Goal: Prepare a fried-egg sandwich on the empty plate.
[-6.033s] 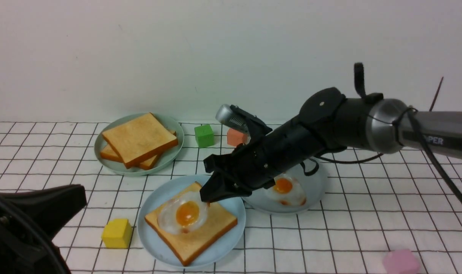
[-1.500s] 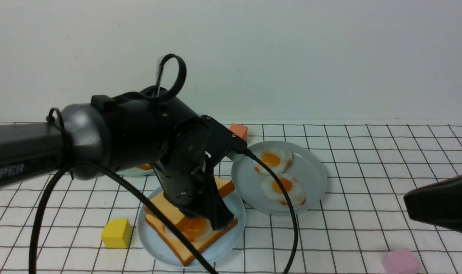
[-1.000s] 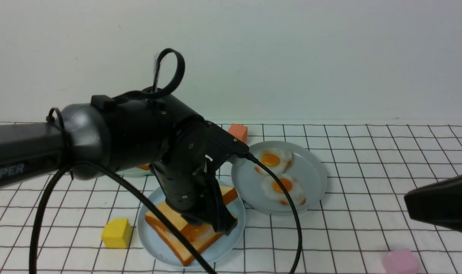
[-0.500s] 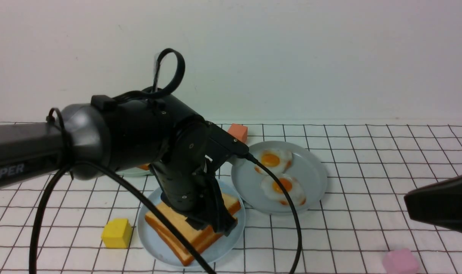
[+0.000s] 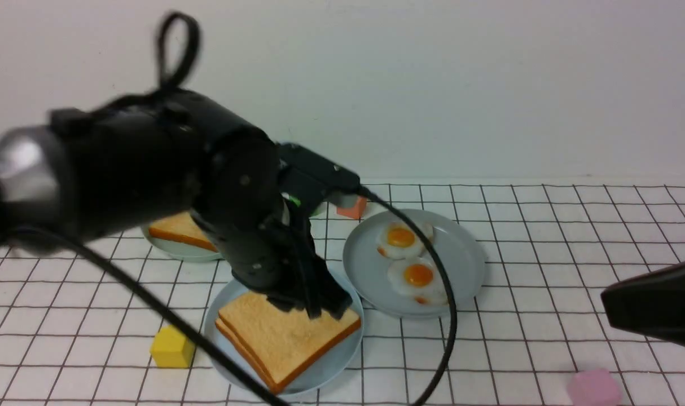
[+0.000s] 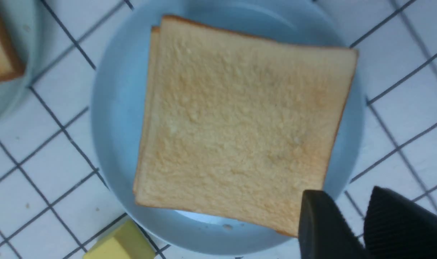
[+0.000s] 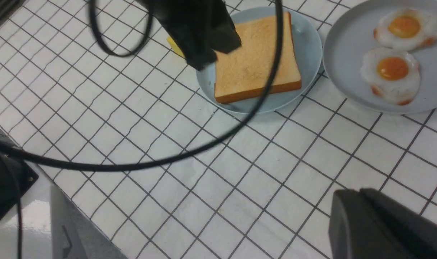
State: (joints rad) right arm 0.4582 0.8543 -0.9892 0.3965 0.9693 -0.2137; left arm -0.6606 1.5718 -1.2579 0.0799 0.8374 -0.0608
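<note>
The fried-egg sandwich (image 5: pixel 289 338) lies on the sky-blue plate (image 5: pixel 334 369): two golden toast slices stacked, with the egg hidden between them. In the left wrist view the top slice (image 6: pixel 240 118) covers nearly all of the lower one on the plate (image 6: pixel 114 126). My left gripper (image 5: pixel 320 307) hovers above the sandwich's near right edge. It is slightly open and empty (image 6: pixel 344 192). My right gripper (image 5: pixel 605 299) is shut and empty, high at the right, away from the plates (image 7: pixel 351 196).
A grey-blue plate (image 5: pixel 461 248) holds two fried eggs (image 5: pixel 418 276). A pale green plate (image 5: pixel 173 252) holds toast (image 5: pixel 176 228). A yellow cube (image 5: pixel 172 348), a pink cube (image 5: pixel 593 388) and an orange cube (image 5: pixel 351 210) lie around. The left arm's cable (image 5: pixel 444 316) hangs over the table.
The left gripper lowered the top slice flat onto the egg, let go and rose up and back. The egg is now covered. The right arm has moved up and away.
</note>
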